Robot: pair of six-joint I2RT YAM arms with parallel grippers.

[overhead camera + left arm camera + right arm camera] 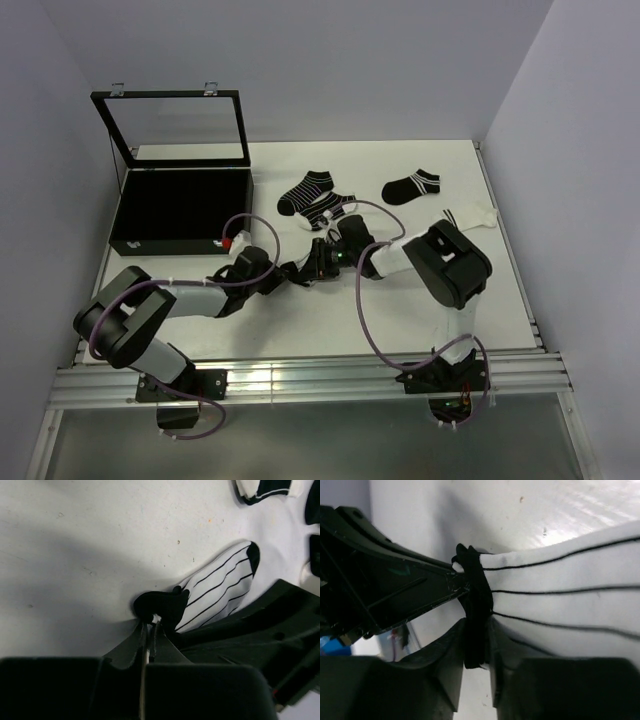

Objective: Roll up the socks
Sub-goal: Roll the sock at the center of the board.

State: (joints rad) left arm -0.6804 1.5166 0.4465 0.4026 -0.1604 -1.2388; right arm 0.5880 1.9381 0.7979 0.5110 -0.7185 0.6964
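A white sock with thin black stripes lies on the table between my two grippers; in the top view the arms hide most of it. My left gripper is shut on its black cuff, near the middle of the table. My right gripper meets it from the right. Its jaws stand slightly parted with the black cuff band hanging between them. More socks lie behind: two black striped ones, a black one and a white one.
A black case with its glass lid raised stands at the back left. The right arm's elbow rises at the right. In the left wrist view, the right gripper's body fills the right side.
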